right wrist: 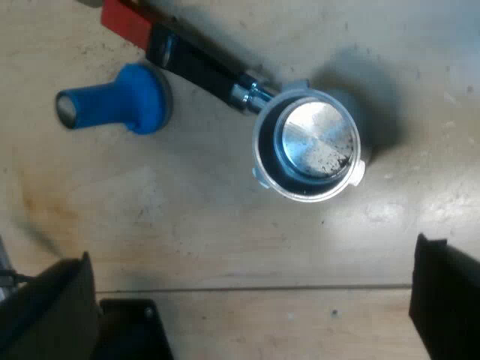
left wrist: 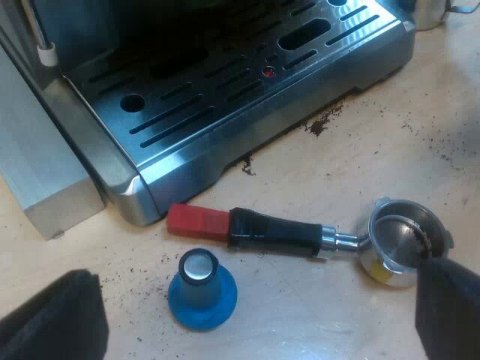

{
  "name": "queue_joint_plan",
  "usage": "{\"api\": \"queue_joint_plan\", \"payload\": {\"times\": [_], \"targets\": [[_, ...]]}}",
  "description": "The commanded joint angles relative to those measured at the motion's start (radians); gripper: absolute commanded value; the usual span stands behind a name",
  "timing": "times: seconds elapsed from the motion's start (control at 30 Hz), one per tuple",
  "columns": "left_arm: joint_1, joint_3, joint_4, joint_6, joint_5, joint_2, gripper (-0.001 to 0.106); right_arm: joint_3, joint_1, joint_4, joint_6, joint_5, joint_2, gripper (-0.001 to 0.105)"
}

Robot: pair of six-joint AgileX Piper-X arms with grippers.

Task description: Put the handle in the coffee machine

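The metal holder [left wrist: 401, 240] lies loose on the wooden table in front of the espresso machine [left wrist: 225, 90]. Its dark handle [left wrist: 274, 229] points along the drip tray and ends in red [left wrist: 197, 222]. My left gripper [left wrist: 251, 311] hovers open above it, with one finger [left wrist: 450, 300] close over the basket rim. My right gripper [right wrist: 246, 300] is open too and looks straight down. The holder's round basket [right wrist: 311, 142] sits just beyond its fingers, with the handle [right wrist: 199, 67] running away from it.
A blue tamper [left wrist: 201, 289] stands on its base beside the red end of the handle, and its knob [right wrist: 120, 101] shows close to the handle. Coffee grounds [left wrist: 322, 124] are scattered along the drip tray's edge. A metal jug [left wrist: 431, 11] stands past the tray's far corner.
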Motion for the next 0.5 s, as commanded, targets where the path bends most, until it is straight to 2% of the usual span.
{"api": "queue_joint_plan", "payload": {"times": [0.03,0.1,0.27,0.5], "targets": [[-0.005,-0.008,-0.003,0.001,0.006,-0.003,0.085,-0.01,0.001,-0.016,0.089,-0.028,0.036,0.086],[-0.005,-0.008,-0.003,0.001,0.006,-0.003,0.085,-0.01,0.001,-0.036,0.15,-0.028,0.073,0.086],[-0.005,-0.008,-0.003,0.001,0.006,-0.003,0.085,-0.01,0.001,-0.09,0.246,-0.039,0.151,0.086],[-0.005,-0.008,-0.003,0.001,0.006,-0.003,0.085,-0.01,0.001,-0.145,0.295,-0.06,0.266,0.086]]}}
